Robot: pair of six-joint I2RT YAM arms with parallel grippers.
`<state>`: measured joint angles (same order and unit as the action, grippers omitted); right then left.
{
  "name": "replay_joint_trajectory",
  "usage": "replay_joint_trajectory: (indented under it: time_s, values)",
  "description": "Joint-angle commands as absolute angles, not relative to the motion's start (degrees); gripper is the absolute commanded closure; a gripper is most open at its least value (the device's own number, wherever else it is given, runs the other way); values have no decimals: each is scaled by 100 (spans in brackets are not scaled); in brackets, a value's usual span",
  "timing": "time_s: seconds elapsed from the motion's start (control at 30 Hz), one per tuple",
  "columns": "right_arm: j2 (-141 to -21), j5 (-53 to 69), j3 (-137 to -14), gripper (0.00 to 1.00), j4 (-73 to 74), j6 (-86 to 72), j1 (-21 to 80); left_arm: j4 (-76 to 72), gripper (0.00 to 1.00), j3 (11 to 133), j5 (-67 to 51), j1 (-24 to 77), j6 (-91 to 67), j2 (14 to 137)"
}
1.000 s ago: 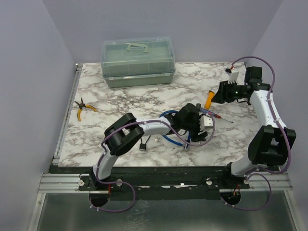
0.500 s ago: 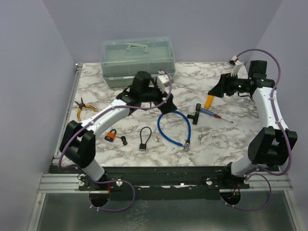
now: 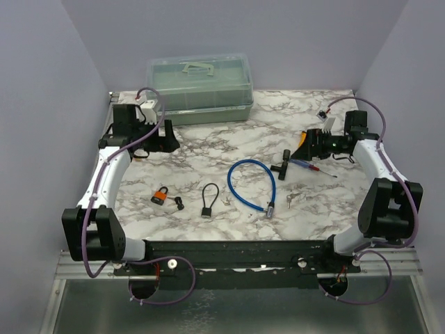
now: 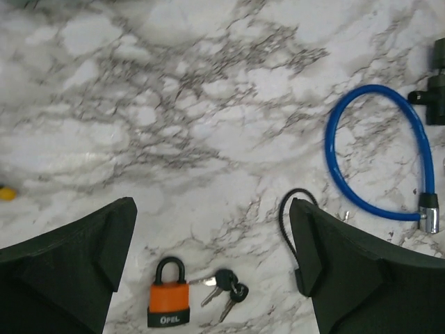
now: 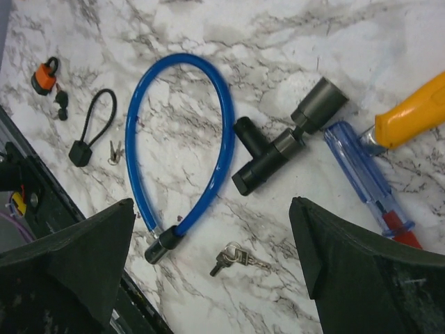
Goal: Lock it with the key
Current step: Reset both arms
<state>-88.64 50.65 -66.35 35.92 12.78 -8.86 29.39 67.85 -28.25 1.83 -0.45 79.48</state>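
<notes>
Locks and keys lie scattered on a white marble bench, seen from above. An orange padlock sits lower left of centre, its key pair just beside it on the right. A small black cable lock lies near the middle with a tiny key close by. A blue cable lock loops right of centre, both cable ends joined. A separate black T-shaped object lies up and to the right, and a third key bunch rests below that.

The left claw hovers over the upper left of the bench, fingers spread wide, holding nothing. The right claw hovers at the upper right, near an orange-handled tool and a blue-handled screwdriver, also spread wide and holding nothing.

Which lock is meant is uncertain; the blue one looks the likeliest. With three key sets, the wrong key could be picked. The keys are thin and flat on smooth stone, so they may skid out from closing fingers. A lock not steadied by the other claw would probably slide or twist as the key goes in.

Lilac walls close the left, right and back. A clear green box fills the upper centre. The third key bunch lies near the front edge and could be nudged off. The most bare marble is between the box and the locks.
</notes>
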Motion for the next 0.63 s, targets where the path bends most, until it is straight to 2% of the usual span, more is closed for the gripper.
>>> replay_joint_trajectory:
  time_s: [0.0,0.17,0.6]
  values:
    - [-8569,4654,-6217,0,3039,1173,-856,3852,1,6457,-2237,-280,-224,7834]
    - [-8549,4369,-5963,0,2776,1026,-859,3884,1,6250,-1487,-345,-546,7768]
    - [-8509,4393,-5698,0,2416,639,-860,3723,1,6740,-1017,-516,-1203,8219]
